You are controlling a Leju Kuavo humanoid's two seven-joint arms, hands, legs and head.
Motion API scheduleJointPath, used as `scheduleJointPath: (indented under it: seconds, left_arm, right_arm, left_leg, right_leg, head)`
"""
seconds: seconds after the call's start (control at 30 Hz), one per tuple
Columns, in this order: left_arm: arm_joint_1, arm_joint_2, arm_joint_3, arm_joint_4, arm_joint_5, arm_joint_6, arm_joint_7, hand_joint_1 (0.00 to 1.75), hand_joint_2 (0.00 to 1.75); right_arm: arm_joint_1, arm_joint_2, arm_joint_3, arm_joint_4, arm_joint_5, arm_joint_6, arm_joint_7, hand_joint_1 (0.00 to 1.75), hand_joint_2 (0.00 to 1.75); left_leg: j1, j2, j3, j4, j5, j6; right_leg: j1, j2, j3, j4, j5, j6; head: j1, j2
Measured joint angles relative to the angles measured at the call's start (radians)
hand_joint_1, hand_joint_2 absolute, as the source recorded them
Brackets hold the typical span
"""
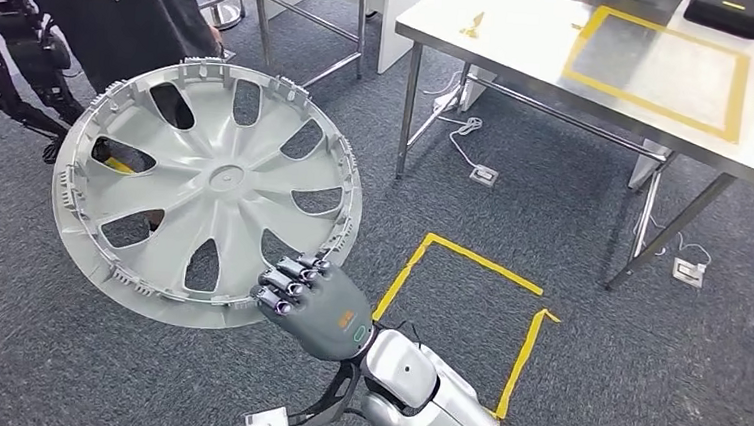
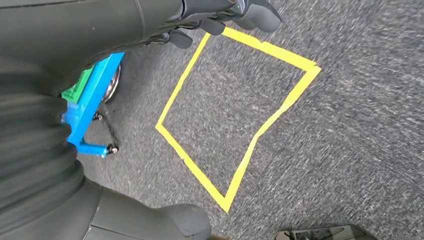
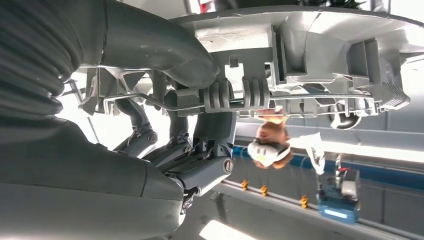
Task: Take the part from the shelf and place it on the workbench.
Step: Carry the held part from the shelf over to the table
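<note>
We see our right hand (image 1: 311, 304) gripping the silver wheel cover (image 1: 204, 191) by its lower rim, fingers (image 3: 210, 125) curled over the edge, held above the carpet. A person (image 1: 87, 2) stands just behind it, partly hidden. The steel surface (image 1: 525, 43) with its yellow tape rectangle (image 1: 659, 67) lies well apart. Our left hand (image 2: 225, 12) hangs over the floor's tape square (image 2: 235, 120); we cannot tell how its fingers lie.
</note>
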Motion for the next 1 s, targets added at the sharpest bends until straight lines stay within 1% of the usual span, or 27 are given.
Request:
scheduleJointPath:
  seconds: [0.03,0.07,0.13,0.17,0.2,0.23,0.27,0.3,0.33,0.37,0.4,0.43,0.47,0.5,0.53,0.57,0.6,0.67,0.7,0.73,0.8,0.83,0.87,0.9,0.93,0.97,1.0]
  left_arm:
    - [0.000,0.000,0.000,0.000,0.000,0.000,0.002,0.00,1.75]
    - [-0.001,0.000,0.000,0.000,0.002,0.000,0.004,0.00,1.75]
    - [-0.004,-0.001,0.000,0.000,0.006,0.000,0.004,0.00,1.75]
    - [-0.006,-0.001,0.000,0.000,0.008,0.000,0.003,0.00,1.75]
    - [-0.006,-0.001,0.000,0.000,0.008,0.000,0.001,0.00,1.75]
    - [-0.007,-0.001,0.000,0.000,0.009,0.000,-0.001,0.00,1.75]
    - [-0.006,-0.001,0.000,0.000,0.010,0.000,-0.002,0.00,1.75]
    - [-0.005,0.000,0.000,0.000,0.010,0.000,-0.003,0.00,1.75]
    - [-0.003,0.001,0.000,0.000,0.010,0.000,-0.003,0.00,1.75]
    - [-0.001,0.001,0.001,0.000,0.010,0.000,-0.004,0.00,1.75]
    - [0.000,0.002,0.001,0.000,0.009,0.000,-0.005,0.00,1.75]
    - [0.001,0.003,0.001,0.000,0.009,0.000,-0.006,0.00,1.75]
    - [0.001,0.004,0.001,0.000,0.009,0.000,-0.007,0.00,1.75]
    - [0.001,0.004,0.001,0.000,0.009,0.000,-0.008,0.00,1.75]
    - [0.001,0.004,0.001,0.000,0.010,0.001,-0.008,0.00,1.75]
    - [-0.001,0.005,0.001,0.000,0.012,0.001,-0.008,0.00,1.75]
    - [-0.002,0.005,0.001,0.000,0.015,0.002,-0.008,0.00,1.75]
    - [-0.004,0.007,0.001,0.000,0.023,0.006,-0.006,0.00,1.75]
    - [-0.005,0.007,0.002,0.000,0.026,0.008,-0.002,0.00,1.75]
    - [-0.005,0.007,0.002,0.000,0.028,0.011,0.004,0.00,1.75]
    - [-0.004,0.008,0.003,0.000,0.030,0.014,0.019,0.00,1.75]
    - [-0.002,0.008,0.003,0.000,0.030,0.014,0.025,0.00,1.75]
    - [-0.001,0.009,0.003,0.000,0.030,0.012,0.029,0.00,1.75]
    - [0.000,0.009,0.003,0.000,0.030,0.011,0.031,0.00,1.75]
    - [-0.001,0.010,0.003,0.000,0.030,0.008,0.032,0.00,1.75]
    - [-0.001,0.010,0.003,0.000,0.030,0.004,0.032,0.00,1.75]
    - [-0.001,0.010,0.003,0.000,0.029,0.002,0.031,0.00,1.75]
  right_arm:
    - [-0.001,0.000,0.000,-0.002,0.000,0.000,0.000,1.75,1.75]
    - [-0.001,0.000,0.000,-0.004,0.000,0.000,0.000,1.75,1.75]
    - [-0.002,-0.001,0.000,-0.006,0.000,-0.001,0.000,1.75,1.75]
    - [-0.002,-0.002,0.000,-0.007,0.000,-0.001,0.000,1.75,1.75]
    - [-0.003,-0.002,0.000,-0.008,-0.001,-0.001,0.001,1.75,1.75]
    - [-0.004,-0.002,0.000,-0.010,-0.001,-0.002,0.001,1.75,1.75]
    - [-0.005,-0.002,0.000,-0.011,-0.002,-0.002,0.001,1.75,1.75]
    - [-0.006,-0.002,0.000,-0.011,-0.002,-0.002,0.001,1.75,1.75]
    - [-0.005,-0.002,0.000,-0.011,-0.002,-0.003,0.001,1.75,1.75]
    - [-0.005,-0.002,0.000,-0.011,-0.002,-0.003,0.001,1.75,1.75]
    - [-0.004,-0.002,0.000,-0.011,-0.002,-0.003,0.001,1.75,1.75]
    - [-0.004,-0.002,0.000,-0.012,-0.002,-0.003,0.001,1.75,1.75]
    - [-0.004,-0.002,0.000,-0.012,-0.002,-0.003,0.001,1.75,1.75]
    - [-0.004,-0.002,0.000,-0.013,-0.003,-0.003,0.001,1.75,1.75]
    - [-0.005,-0.002,0.000,-0.013,-0.004,-0.003,0.001,1.75,1.75]
    - [-0.006,-0.001,0.000,-0.014,-0.006,-0.002,0.000,1.75,1.75]
    - [-0.006,-0.001,0.000,-0.014,-0.008,-0.002,0.000,1.75,1.75]
    - [-0.008,0.001,0.000,-0.014,-0.012,-0.002,-0.002,1.75,1.75]
    - [-0.010,0.001,0.000,-0.014,-0.014,-0.002,-0.003,1.75,1.75]
    - [-0.015,0.002,0.000,-0.013,-0.017,-0.002,-0.007,1.75,1.75]
    - [-0.030,0.006,0.002,-0.009,-0.021,-0.002,-0.014,1.75,1.75]
    - [-0.039,0.009,0.004,-0.005,-0.022,-0.002,-0.016,1.75,1.75]
    - [-0.045,0.011,0.005,-0.001,-0.024,-0.002,-0.017,1.75,1.75]
    - [-0.050,0.012,0.006,0.004,-0.027,-0.002,-0.017,1.75,1.75]
    - [-0.054,0.013,0.006,0.009,-0.029,-0.002,-0.015,1.75,1.75]
    - [-0.057,0.013,0.006,0.012,-0.031,-0.002,-0.013,1.75,1.75]
    - [-0.060,0.014,0.006,0.015,-0.033,-0.003,-0.011,1.75,1.75]
  left_leg:
    - [-0.001,0.007,0.002,0.000,-0.001,-0.004]
    - [-0.002,0.014,0.003,-0.001,-0.002,-0.009]
    - [-0.001,0.027,0.008,-0.005,-0.003,-0.021]
    - [0.000,0.019,0.010,-0.003,-0.007,-0.027]
    - [0.001,0.001,0.007,0.008,-0.016,-0.031]
    - [0.001,-0.023,-0.004,0.035,-0.035,-0.035]
    - [0.002,-0.048,-0.028,0.087,-0.063,-0.037]
    - [0.003,-0.062,-0.058,0.149,-0.093,-0.039]
    - [0.003,-0.069,-0.090,0.212,-0.116,-0.041]
    - [0.004,-0.072,-0.112,0.253,-0.122,-0.042]
    - [0.005,-0.073,-0.117,0.254,-0.107,-0.044]
    - [0.007,-0.077,-0.104,0.219,-0.075,-0.045]
    - [0.010,-0.087,-0.077,0.156,-0.036,-0.047]
    - [0.015,-0.111,-0.049,0.094,-0.011,-0.050]
    - [0.018,-0.133,-0.029,0.047,0.005,-0.049]
    - [0.019,-0.149,-0.018,0.022,0.008,-0.045]
    - [0.018,-0.156,-0.016,0.016,0.003,-0.039]
    - [0.014,-0.136,-0.015,0.013,0.009,-0.021]
    - [0.013,-0.127,-0.014,0.010,0.012,-0.013]
    - [0.014,-0.114,-0.014,0.007,0.015,-0.007]
    - [0.011,-0.089,-0.015,0.005,0.016,0.001]
    - [0.009,-0.074,-0.015,0.005,0.016,0.004]
    - [0.007,-0.060,-0.016,0.005,0.015,0.005]
    - [0.005,-0.047,-0.016,0.005,0.014,0.007]
    - [0.004,-0.035,-0.015,0.005,0.013,0.007]
    - [0.003,-0.024,-0.013,0.005,0.012,0.007]
    - [0.003,-0.013,-0.011,0.005,0.011,0.006]
  right_leg:
    - [0.005,-0.014,0.022,-0.041,0.008,-0.006]
    - [0.010,-0.020,0.030,-0.058,0.007,-0.013]
    - [0.011,-0.001,0.030,-0.062,0.011,-0.023]
    - [0.009,0.009,0.033,-0.068,0.015,-0.029]
    - [0.005,0.017,0.037,-0.073,0.019,-0.034]
    - [0.000,0.025,0.041,-0.078,0.022,-0.040]
    - [-0.002,0.034,0.043,-0.080,0.024,-0.042]
    - [-0.002,0.045,0.042,-0.079,0.025,-0.045]
    - [-0.002,0.057,0.042,-0.079,0.025,-0.045]
    - [-0.003,0.071,0.042,-0.078,0.025,-0.045]
    - [-0.004,0.085,0.042,-0.076,0.024,-0.044]
    - [-0.006,0.100,0.042,-0.073,0.023,-0.042]
    - [-0.009,0.115,0.042,-0.068,0.021,-0.039]
    - [-0.011,0.128,0.040,-0.062,0.018,-0.033]
    - [-0.012,0.140,0.035,-0.056,0.016,-0.026]
    - [-0.013,0.150,0.030,-0.051,0.015,-0.019]
    - [-0.013,0.159,0.025,-0.050,0.017,-0.011]
    - [-0.018,0.174,0.019,-0.054,0.023,0.004]
    - [-0.018,0.163,0.014,-0.050,0.021,0.008]
    - [-0.017,0.138,0.003,-0.028,0.008,0.011]
    - [-0.012,0.076,-0.045,0.074,-0.047,0.015]
    - [-0.012,0.060,-0.077,0.141,-0.078,0.016]
    - [-0.012,0.055,-0.101,0.194,-0.096,0.016]
    - [-0.012,0.052,-0.109,0.216,-0.097,0.014]
    - [-0.011,0.050,-0.100,0.202,-0.082,0.011]
    - [-0.008,0.042,-0.069,0.148,-0.053,0.006]
    - [-0.002,0.019,-0.028,0.074,-0.026,-0.002]
  head:
    - [0.000,0.000]
    - [0.000,0.000]
    - [0.000,0.000]
    - [0.000,0.000]
    - [-0.001,0.000]
    - [-0.003,0.000]
    - [-0.005,0.000]
    - [-0.006,0.000]
    - [-0.007,0.000]
    - [-0.007,0.000]
    - [-0.007,0.000]
    - [-0.008,0.000]
    - [-0.008,0.000]
    - [-0.009,0.000]
    - [-0.011,0.000]
    - [-0.012,0.000]
    - [-0.013,0.000]
    - [-0.012,0.000]
    - [-0.011,0.000]
    - [-0.009,0.000]
    - [-0.004,0.000]
    - [-0.002,0.000]
    - [-0.002,0.000]
    - [-0.002,0.000]
    - [-0.002,0.000]
    - [-0.002,0.000]
    - [-0.002,0.000]
